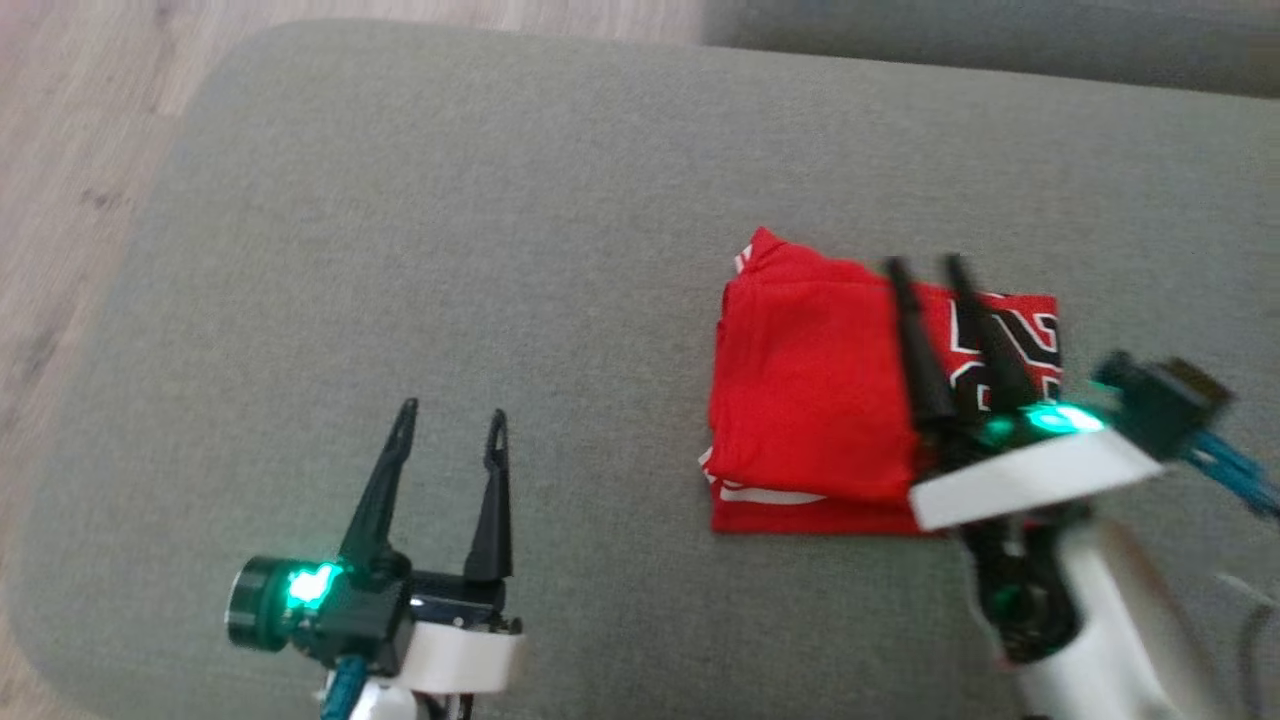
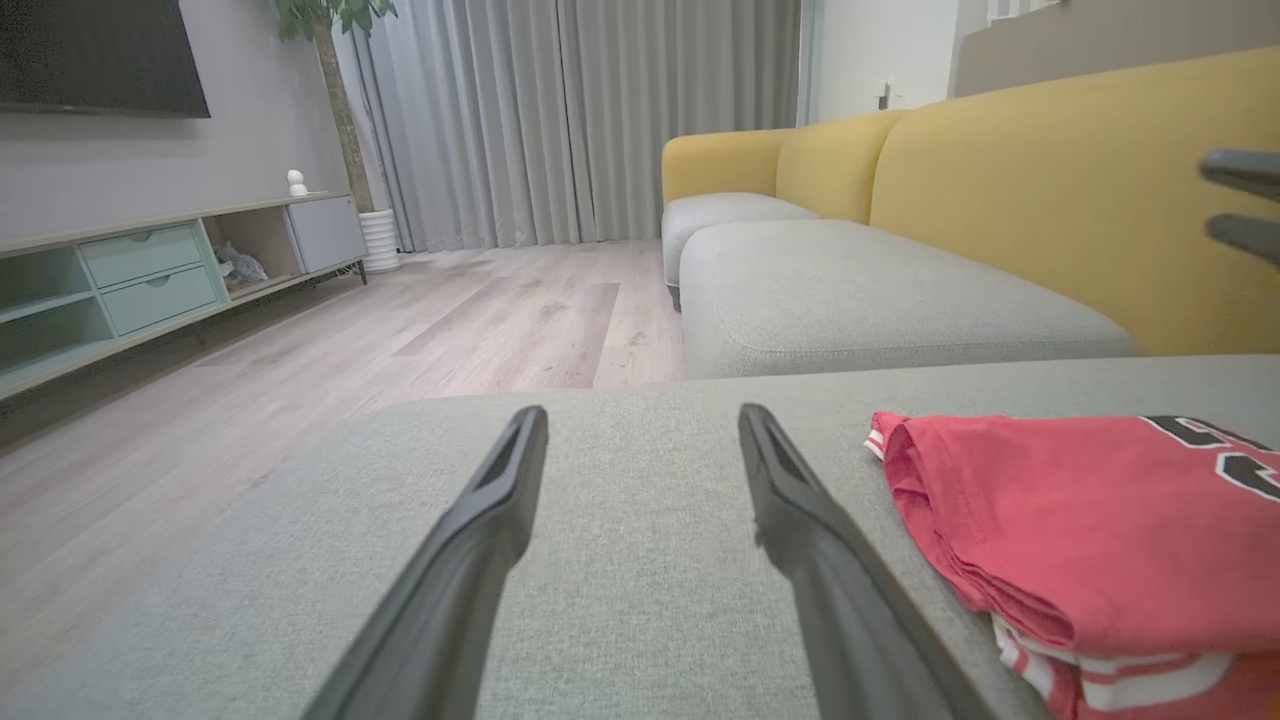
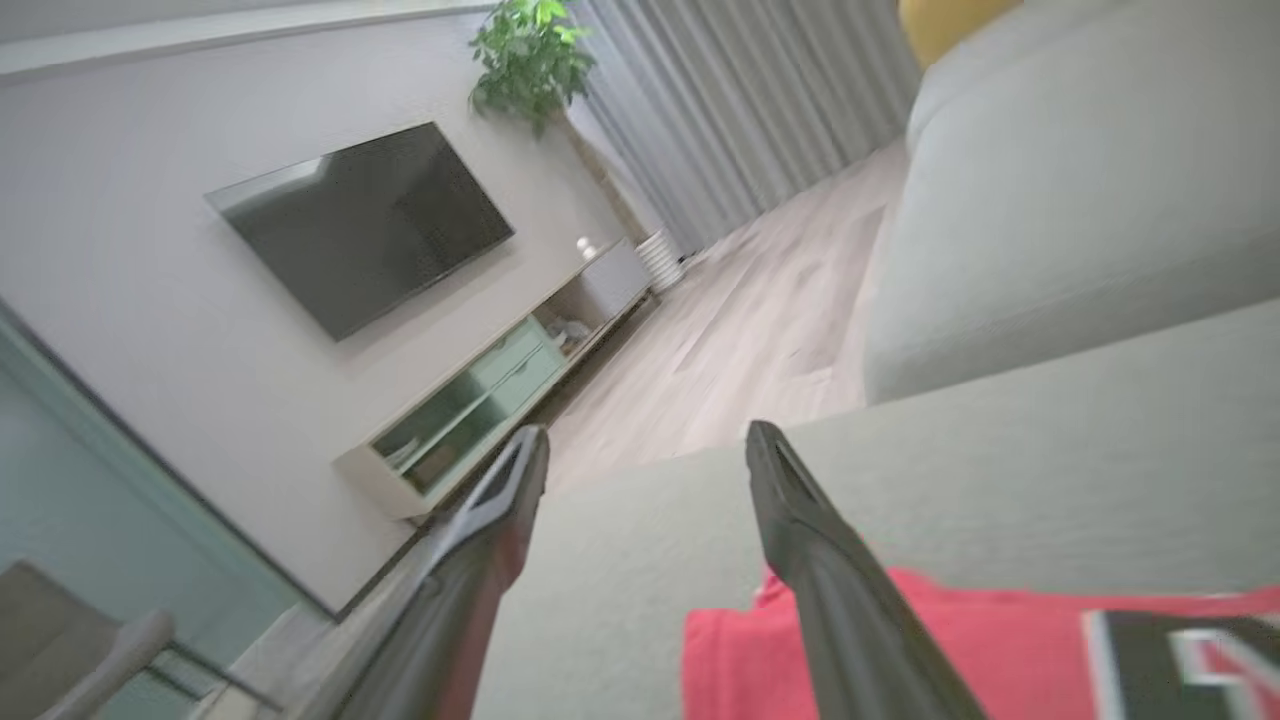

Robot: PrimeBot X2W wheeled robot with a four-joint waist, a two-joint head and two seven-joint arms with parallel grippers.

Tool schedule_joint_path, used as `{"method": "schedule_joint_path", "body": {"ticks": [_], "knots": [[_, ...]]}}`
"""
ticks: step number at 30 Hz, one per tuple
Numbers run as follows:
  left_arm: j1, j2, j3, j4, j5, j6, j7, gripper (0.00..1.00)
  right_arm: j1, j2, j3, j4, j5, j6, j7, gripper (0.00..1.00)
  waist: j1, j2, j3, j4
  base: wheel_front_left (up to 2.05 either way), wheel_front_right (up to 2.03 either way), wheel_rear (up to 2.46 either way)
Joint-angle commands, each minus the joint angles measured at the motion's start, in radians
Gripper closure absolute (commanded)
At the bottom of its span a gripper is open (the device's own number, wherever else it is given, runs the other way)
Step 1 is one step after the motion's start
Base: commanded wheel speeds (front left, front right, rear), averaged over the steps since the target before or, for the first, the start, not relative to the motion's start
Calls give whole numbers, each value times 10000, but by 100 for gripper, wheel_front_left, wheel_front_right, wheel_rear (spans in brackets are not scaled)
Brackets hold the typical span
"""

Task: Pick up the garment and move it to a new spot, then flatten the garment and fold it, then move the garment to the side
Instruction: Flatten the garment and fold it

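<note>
Broad bare grey cushion (image 1: 400, 250) left of the folded red garment (image 1: 810, 400); yellow backrest (image 2: 1050, 200) beyond.

The folded red garment (image 1: 810, 400) bears black, white-edged numerals, too hidden to read.

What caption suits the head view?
Folded red garment on grey cushion; right gripper open over it, left gripper open to its left.
</note>
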Motion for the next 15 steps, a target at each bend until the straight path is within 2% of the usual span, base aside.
{"method": "schedule_joint_path", "body": {"ticks": [1, 5, 9, 15], "knots": [[-8, -49, 444, -358, -83, -26, -53, 0, 106, -185, 17, -423, -342, -7, -216, 0, 0, 0, -181, -191, 0, 0, 0], [271, -66, 731, -363, -247, -28, -53, 0, 660, -971, -566, -391, -1436, -7, -926, 0, 0, 0, -604, -592, 0, 0, 0], [638, -81, 927, -306, -372, -108, -53, 0, 1259, -1584, -832, 168, -2532, -7, -1536, 0, 0, 0, -1046, -875, 0, 0, 0], [1316, -100, 1000, -206, -425, -253, -53, 0, 2250, -1477, -1006, 1204, -3272, -7, -1771, 0, 0, 0, -1772, -1077, 0, 0, 0]]}}
